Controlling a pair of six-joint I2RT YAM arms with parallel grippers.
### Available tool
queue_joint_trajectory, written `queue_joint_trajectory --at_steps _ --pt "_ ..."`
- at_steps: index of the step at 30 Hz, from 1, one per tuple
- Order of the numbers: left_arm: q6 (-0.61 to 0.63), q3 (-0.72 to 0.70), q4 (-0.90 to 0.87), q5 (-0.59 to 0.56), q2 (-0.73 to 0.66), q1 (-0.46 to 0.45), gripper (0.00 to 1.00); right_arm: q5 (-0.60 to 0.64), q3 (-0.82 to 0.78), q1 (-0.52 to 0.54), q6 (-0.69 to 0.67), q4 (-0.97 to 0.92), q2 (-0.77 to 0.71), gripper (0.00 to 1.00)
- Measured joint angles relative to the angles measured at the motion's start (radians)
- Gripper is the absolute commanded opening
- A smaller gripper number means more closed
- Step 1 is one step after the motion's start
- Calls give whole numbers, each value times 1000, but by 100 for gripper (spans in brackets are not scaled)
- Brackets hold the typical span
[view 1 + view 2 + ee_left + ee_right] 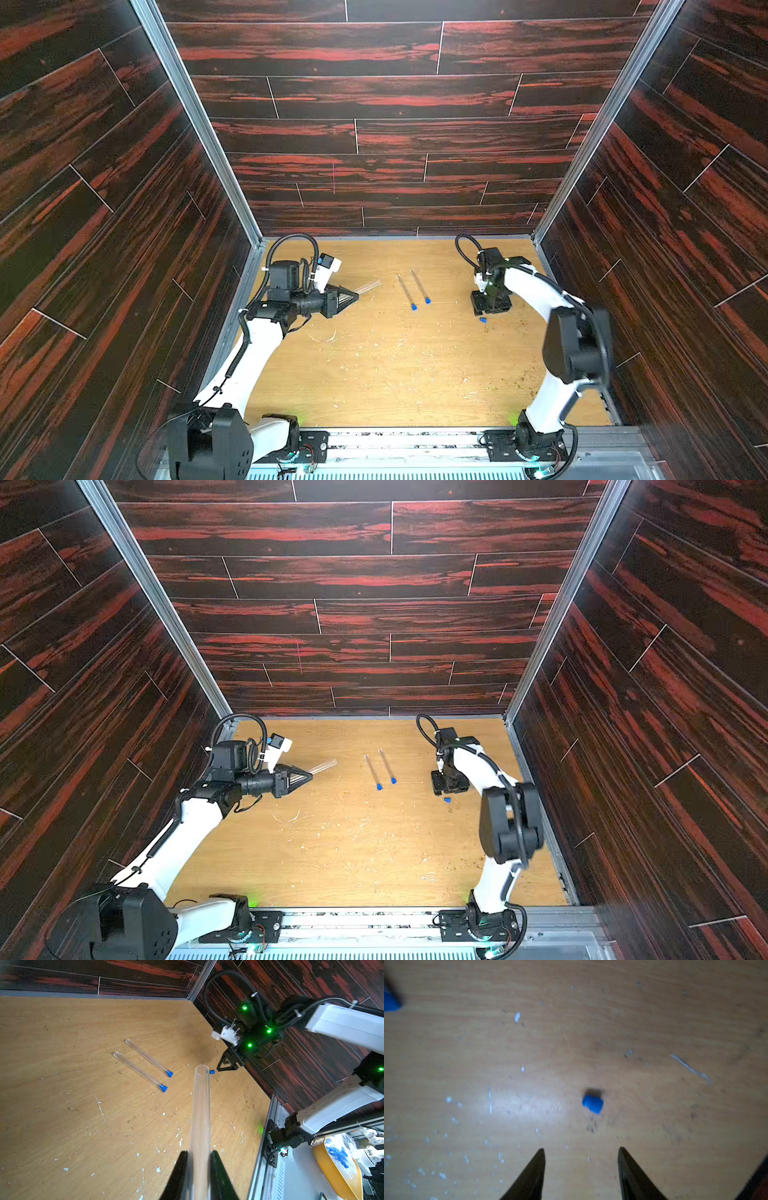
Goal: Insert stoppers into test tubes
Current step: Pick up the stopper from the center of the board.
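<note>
The metal rail [407,442] carrying both arm bases lies nearest, well in front of the loose stopper [592,1103]. Pale debris [376,345] flecks the wooden table [395,395] between them. The right gripper [581,1149] hangs just over that stopper, jaws parted and empty, not touching it. Well to the stopper's left, the left gripper [199,1152] is clenched on a clear test tube [201,1105], its open mouth aimed toward the stopper. Beyond the stopper, leftward, two blue-plugged tubes [139,1070] lie side by side.
</note>
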Motion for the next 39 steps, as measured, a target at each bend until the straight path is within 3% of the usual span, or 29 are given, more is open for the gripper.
queue_joint_trajectory --at_steps 12,39 --pt "0 -2 4 0 -4 6 9 -15 69 -2 -27 -25 166 47" --pt "-12 -16 18 0 -10 8 9 -47 47 -24 -33 -39 198 41"
